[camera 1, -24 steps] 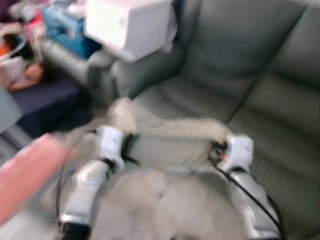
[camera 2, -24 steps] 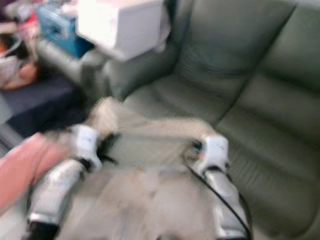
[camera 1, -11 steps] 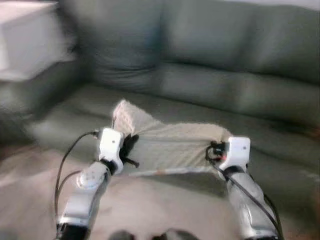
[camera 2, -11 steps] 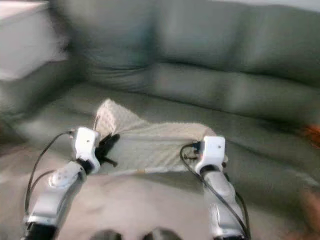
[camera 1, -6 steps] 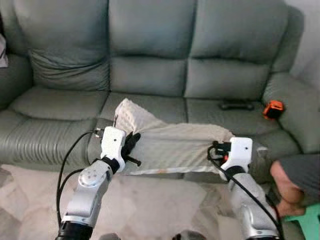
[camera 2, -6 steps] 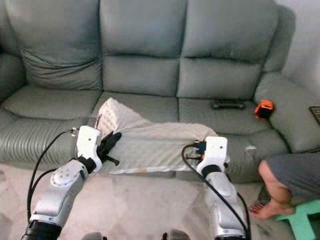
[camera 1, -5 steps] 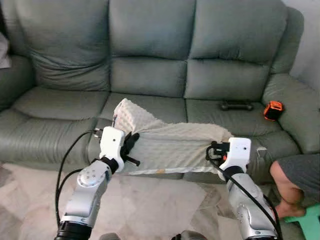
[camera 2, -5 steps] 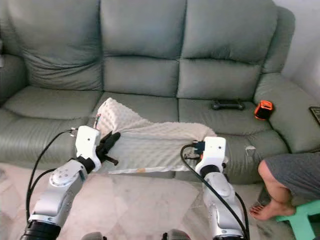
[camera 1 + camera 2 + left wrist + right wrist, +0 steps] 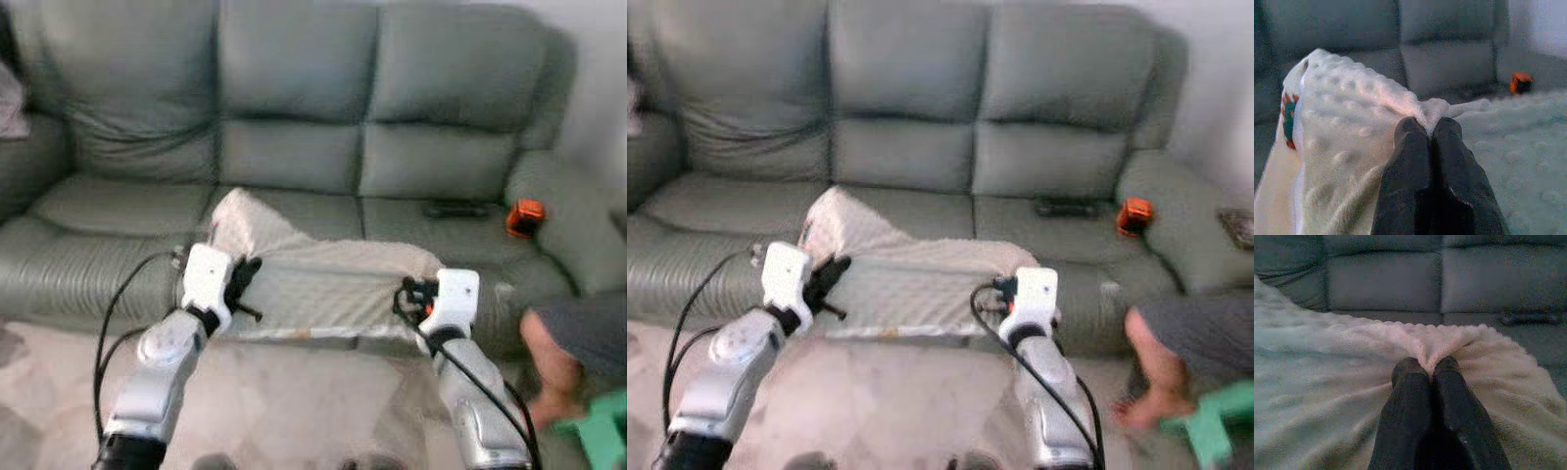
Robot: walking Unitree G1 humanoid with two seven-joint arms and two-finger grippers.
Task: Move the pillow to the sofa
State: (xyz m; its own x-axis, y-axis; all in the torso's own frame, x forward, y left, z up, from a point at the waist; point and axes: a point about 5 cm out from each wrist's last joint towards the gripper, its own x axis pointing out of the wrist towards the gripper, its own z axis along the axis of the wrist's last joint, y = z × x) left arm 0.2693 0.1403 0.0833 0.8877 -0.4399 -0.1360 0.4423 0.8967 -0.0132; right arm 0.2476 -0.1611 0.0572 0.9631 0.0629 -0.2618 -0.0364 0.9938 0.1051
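Sofa (image 9: 294, 147) sits straight ahead now. Left claw (image 9: 1427, 132) and right claw (image 9: 1426, 367) each pinch an end of the pillow (image 9: 323, 284): soft, light, sagging between.

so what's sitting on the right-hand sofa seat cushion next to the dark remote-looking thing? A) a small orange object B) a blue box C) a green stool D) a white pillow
A: a small orange object lies on the sofa seat just right of the dark remote-looking thing, while the pillow is held off the seat, pinched by the left gripper and right gripper.
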